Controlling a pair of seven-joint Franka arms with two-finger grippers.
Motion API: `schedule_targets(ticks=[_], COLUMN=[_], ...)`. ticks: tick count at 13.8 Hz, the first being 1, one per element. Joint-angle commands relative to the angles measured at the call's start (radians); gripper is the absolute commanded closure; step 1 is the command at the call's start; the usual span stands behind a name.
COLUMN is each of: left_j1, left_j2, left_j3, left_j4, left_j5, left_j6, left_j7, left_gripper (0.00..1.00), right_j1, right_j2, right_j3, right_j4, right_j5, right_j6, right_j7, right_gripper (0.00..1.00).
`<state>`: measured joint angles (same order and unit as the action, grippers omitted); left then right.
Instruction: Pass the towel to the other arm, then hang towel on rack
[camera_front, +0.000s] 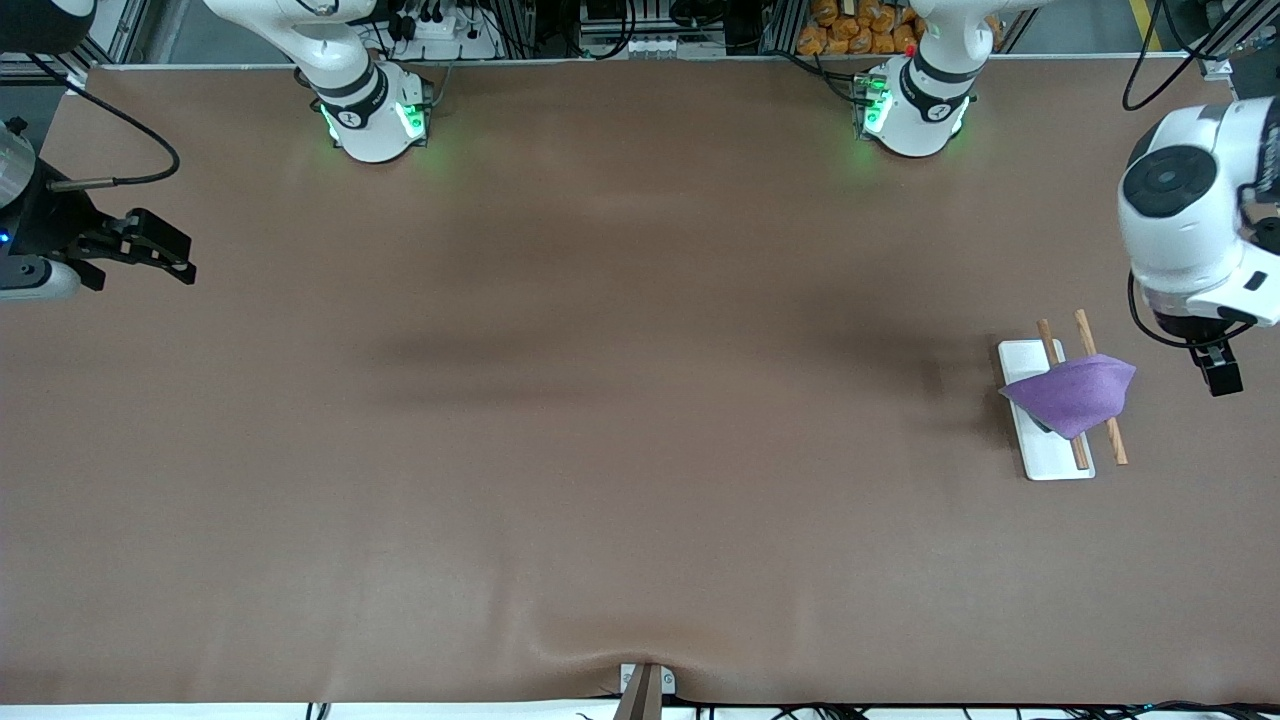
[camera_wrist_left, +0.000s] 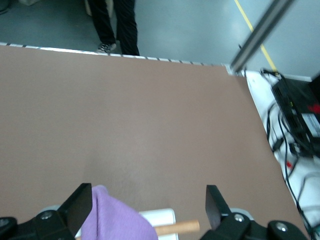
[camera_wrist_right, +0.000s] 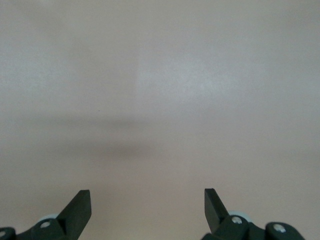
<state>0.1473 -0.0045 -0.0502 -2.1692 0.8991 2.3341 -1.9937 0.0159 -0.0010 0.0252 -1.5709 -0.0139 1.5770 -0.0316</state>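
The purple towel (camera_front: 1075, 392) lies draped over the two wooden rods of the rack (camera_front: 1040, 455), which stands on its white base toward the left arm's end of the table. My left gripper (camera_front: 1222, 378) hangs open in the air beside the rack, apart from the towel. In the left wrist view the towel (camera_wrist_left: 112, 217) and one rod end (camera_wrist_left: 177, 228) show between its spread fingers, below them. My right gripper (camera_front: 160, 250) waits open over the table at the right arm's end, and its wrist view shows only bare brown table between its fingers (camera_wrist_right: 80, 207).
The brown table mat (camera_front: 600, 400) has a slight wrinkle near its front edge by a small clamp (camera_front: 645, 685). A person's legs (camera_wrist_left: 115, 25) stand past the table edge in the left wrist view, and cables (camera_wrist_left: 295, 125) lie off the table's end.
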Motion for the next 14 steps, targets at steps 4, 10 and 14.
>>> schedule_targets(ticks=[4,10,14], left_j1=[-0.073,-0.086,-0.13], left_j2=[-0.037,-0.04,-0.043], left_j3=[-0.033,-0.034,-0.028], left_j4=[0.136,0.382,0.475], left_j5=[-0.418,-0.869,-0.924], left_j6=[-0.143,-0.479,-0.651], left_j7=[0.72,1.349,1.66], left_gripper=[0.0,0.0,0.0], right_j1=[0.006,0.006,0.006], right_j2=[0.015,0.015,0.013], right_j3=[-0.001,0.001,-0.001], right_j4=[0.035,0.035,0.035], right_j5=[-0.023,-0.04,-0.04], right_j6=[-0.02,-0.022,-0.022], right_j7=[0.013,0.013,0.013], right_gripper=[0.0,0.0,0.0])
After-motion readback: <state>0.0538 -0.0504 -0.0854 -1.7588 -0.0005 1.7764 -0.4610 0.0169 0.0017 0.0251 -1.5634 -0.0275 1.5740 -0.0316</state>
